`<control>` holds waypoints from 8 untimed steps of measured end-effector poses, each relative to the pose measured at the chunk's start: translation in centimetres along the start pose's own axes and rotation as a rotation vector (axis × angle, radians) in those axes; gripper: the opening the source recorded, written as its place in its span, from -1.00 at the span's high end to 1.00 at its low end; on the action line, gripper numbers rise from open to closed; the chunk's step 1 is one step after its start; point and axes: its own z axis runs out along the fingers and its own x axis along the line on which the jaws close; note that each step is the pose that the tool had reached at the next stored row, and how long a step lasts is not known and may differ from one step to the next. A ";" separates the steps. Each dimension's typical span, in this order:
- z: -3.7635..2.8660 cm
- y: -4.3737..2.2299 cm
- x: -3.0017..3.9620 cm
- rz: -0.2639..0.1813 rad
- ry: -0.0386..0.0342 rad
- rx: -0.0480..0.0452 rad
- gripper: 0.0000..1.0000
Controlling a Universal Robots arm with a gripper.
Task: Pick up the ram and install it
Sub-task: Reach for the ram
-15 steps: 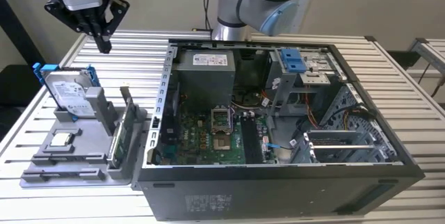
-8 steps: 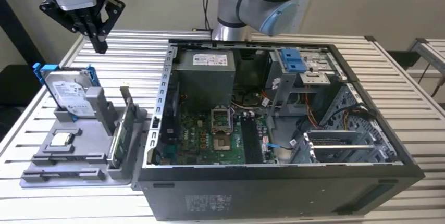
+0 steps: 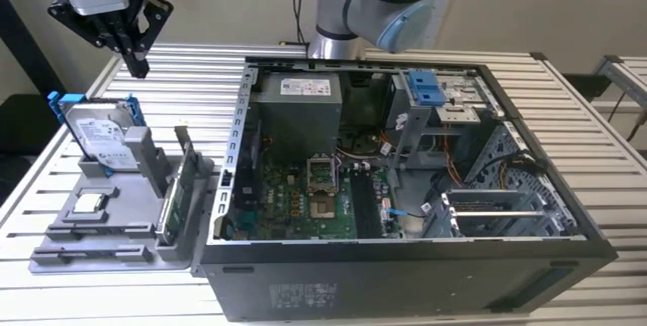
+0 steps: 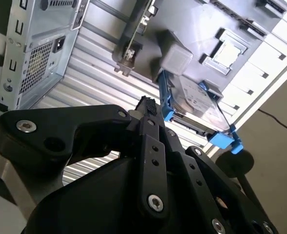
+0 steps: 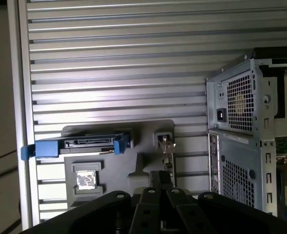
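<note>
Well above the far end of the slatted table [image 3: 192, 87], at the exterior view's left, we see the gripper [image 3: 136, 68] hanging in the air. Its two fingers are pressed together with nothing between them, and the second wrist view shows the fingertips [image 4: 148, 105] meeting the same way. Below it sits a grey tray [image 3: 111, 220], just beside the open computer case [image 3: 404, 273]. A hard drive [image 3: 99, 133] in a blue frame stands upright at the tray's far end, and a green card [image 3: 172, 208] stands on edge along the side nearest the case. The ram [image 3: 89, 230] looks to us like the thin dark strip seated in a groove at the tray's near end, well apart from the gripper, with a similar strip just in front of it
</note>
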 end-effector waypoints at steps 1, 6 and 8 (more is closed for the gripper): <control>-0.01 -0.01 0.09 0.000 0.0003 0.0001 0.79; 0.01 -0.08 1.02 0.000 0.0009 0.0002 0.79; 0.04 -0.13 1.61 0.000 0.0009 0.0002 0.79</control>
